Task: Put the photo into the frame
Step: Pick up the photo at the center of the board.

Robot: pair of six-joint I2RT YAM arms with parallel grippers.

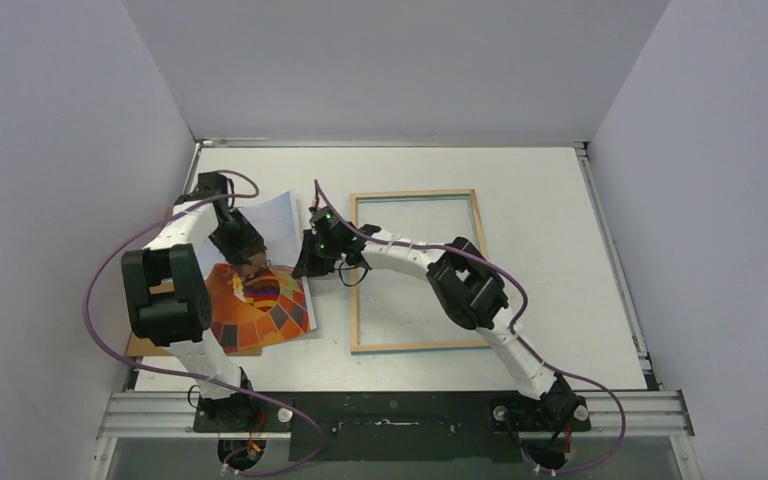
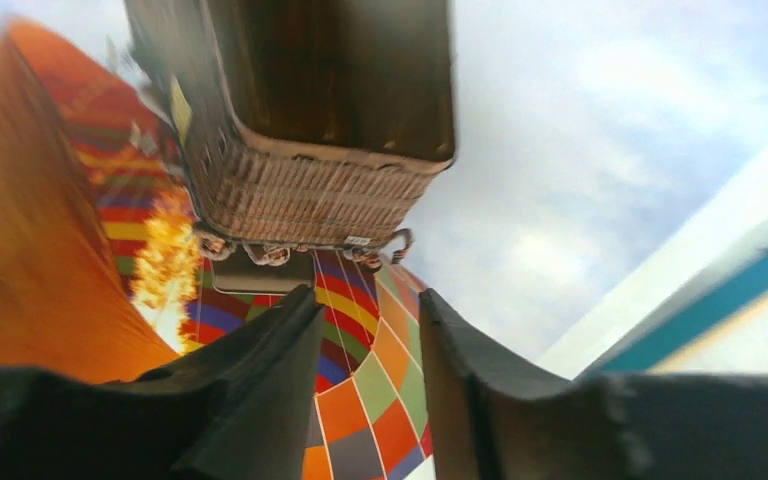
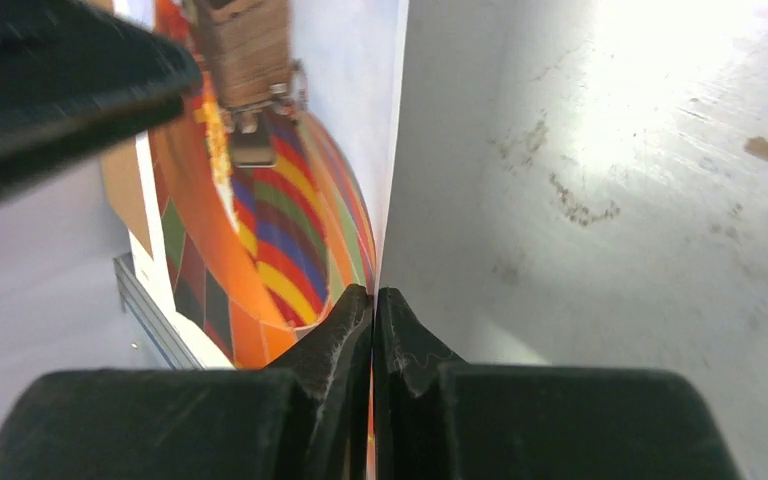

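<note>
The photo, an orange multicoloured balloon on pale sky, lies at the table's left, its right edge lifted. My right gripper is shut on that edge. In the right wrist view its fingertips pinch the thin white edge of the photo. My left gripper hovers over the photo's middle. Its jaws stand apart, and the printed balloon shows in the gap. The frame lies flat right of the photo, wood-coloured side up.
A brown backing board lies under the photo and sticks out at its left. The right arm reaches across the frame's left side. Walls close in the table on the left, back and right. The left gripper's finger looms in the right wrist view.
</note>
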